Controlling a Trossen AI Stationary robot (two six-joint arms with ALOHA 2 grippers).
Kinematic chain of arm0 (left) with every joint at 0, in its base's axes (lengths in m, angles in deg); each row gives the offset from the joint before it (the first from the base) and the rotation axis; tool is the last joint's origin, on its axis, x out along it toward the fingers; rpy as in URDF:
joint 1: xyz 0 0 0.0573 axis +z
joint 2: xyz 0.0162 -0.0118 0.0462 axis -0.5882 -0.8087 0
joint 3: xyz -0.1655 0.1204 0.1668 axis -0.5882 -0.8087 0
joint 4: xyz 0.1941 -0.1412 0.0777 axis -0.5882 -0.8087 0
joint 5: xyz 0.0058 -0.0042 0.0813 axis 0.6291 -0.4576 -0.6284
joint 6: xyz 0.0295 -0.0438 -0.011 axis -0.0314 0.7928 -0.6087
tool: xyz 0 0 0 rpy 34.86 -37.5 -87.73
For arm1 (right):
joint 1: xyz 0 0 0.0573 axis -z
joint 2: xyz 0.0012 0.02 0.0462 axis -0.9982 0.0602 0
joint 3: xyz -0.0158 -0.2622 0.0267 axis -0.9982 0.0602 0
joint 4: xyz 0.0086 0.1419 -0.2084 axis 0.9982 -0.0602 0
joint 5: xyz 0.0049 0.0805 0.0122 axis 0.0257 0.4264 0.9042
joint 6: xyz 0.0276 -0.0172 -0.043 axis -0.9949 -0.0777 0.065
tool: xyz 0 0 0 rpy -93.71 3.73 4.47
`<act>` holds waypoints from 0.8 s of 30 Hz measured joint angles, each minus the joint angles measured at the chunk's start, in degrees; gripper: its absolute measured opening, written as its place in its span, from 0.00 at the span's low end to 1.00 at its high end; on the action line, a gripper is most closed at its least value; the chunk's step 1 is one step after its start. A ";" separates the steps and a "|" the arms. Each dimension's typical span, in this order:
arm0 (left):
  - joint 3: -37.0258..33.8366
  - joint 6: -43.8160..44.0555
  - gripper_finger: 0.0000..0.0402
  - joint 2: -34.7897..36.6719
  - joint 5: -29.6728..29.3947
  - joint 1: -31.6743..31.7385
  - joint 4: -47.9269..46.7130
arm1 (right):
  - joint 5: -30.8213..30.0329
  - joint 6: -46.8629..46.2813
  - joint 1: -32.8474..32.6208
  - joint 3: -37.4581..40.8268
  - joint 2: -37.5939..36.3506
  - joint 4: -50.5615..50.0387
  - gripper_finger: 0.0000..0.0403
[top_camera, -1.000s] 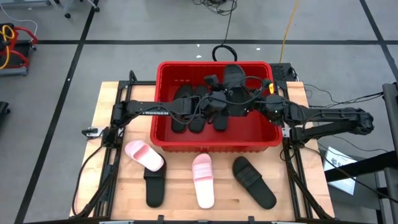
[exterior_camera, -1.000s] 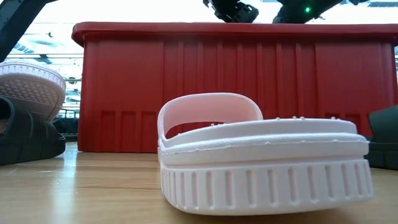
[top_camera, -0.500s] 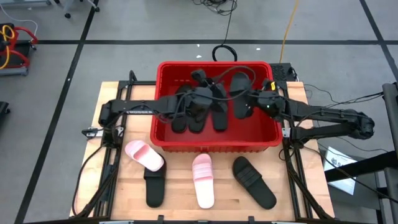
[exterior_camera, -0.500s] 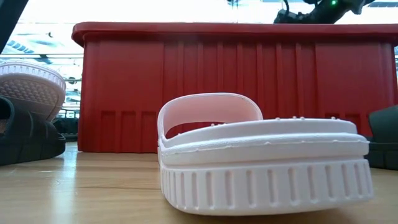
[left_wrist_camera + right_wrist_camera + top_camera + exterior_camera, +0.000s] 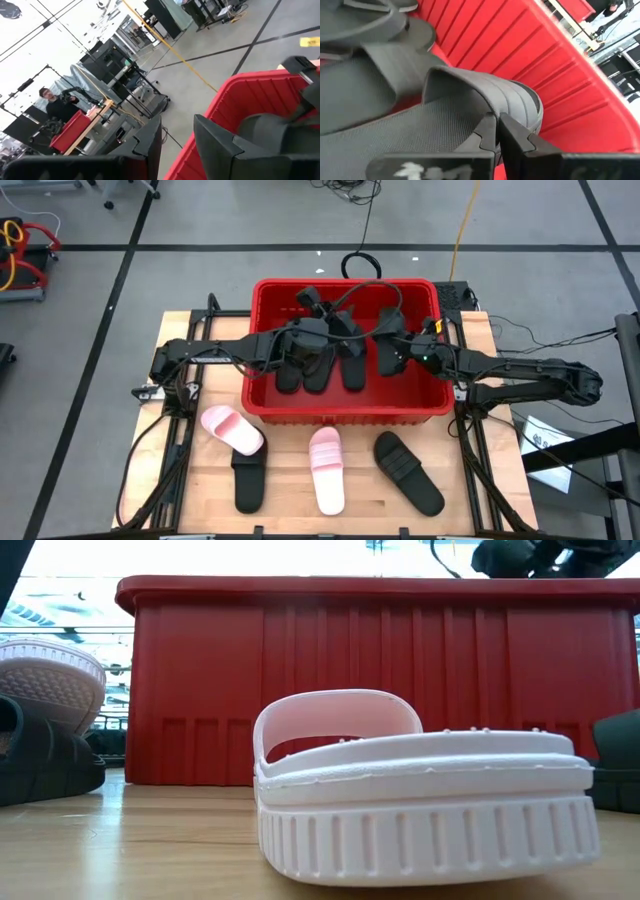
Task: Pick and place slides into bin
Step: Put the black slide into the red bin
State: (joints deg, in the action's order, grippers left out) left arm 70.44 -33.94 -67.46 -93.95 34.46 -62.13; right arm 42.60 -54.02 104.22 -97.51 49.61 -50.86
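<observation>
- Bin (image 5: 345, 402): red crate at the far middle of the table (image 5: 180, 350); both arms reach into it from either side.
- Slides in the bin (image 5: 325, 365): black, lying side by side on the floor of the crate, long axes running near to far. The exact count is hard to make out beneath the arms and cables.
- Right gripper (image 5: 392, 348): inside the bin towards its right half, fingers pinched together on the strap of a black slide (image 5: 485, 100); the right wrist view shows the ribbed strap arching just ahead of the fingertips, the meshed footbed below and the red wall behind.
- Left gripper (image 5: 312, 302): raised above the bin's far left part, fingers (image 5: 215, 145) spread with nothing between them; the left wrist view looks over the crate's rim to the room beyond, where a person (image 5: 55, 105) stands far off.
- Pink slide, left (image 5: 232, 429): on the table near the bin's front left corner, long axis diagonal, resting partly on a black slide (image 5: 249, 480) that lies near to far.
- Pink slide, middle (image 5: 326, 470): in front of the bin, long axis near to far; it fills the low view, hiding much of the crate's base.
- Black slide, right (image 5: 408, 471): on the table in front of the bin, long axis diagonal; cut off at the low view's edge.
</observation>
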 joint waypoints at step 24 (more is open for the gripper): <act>-0.02 0.17 0.30 -0.02 -0.13 -0.87 0.07 | 2.91 2.53 -0.07 7.08 -0.02 8.61 0.00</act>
State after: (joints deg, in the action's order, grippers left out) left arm 70.43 -33.76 -67.48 -94.09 33.59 -62.06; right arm 45.50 -51.49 104.15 -90.43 49.59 -42.25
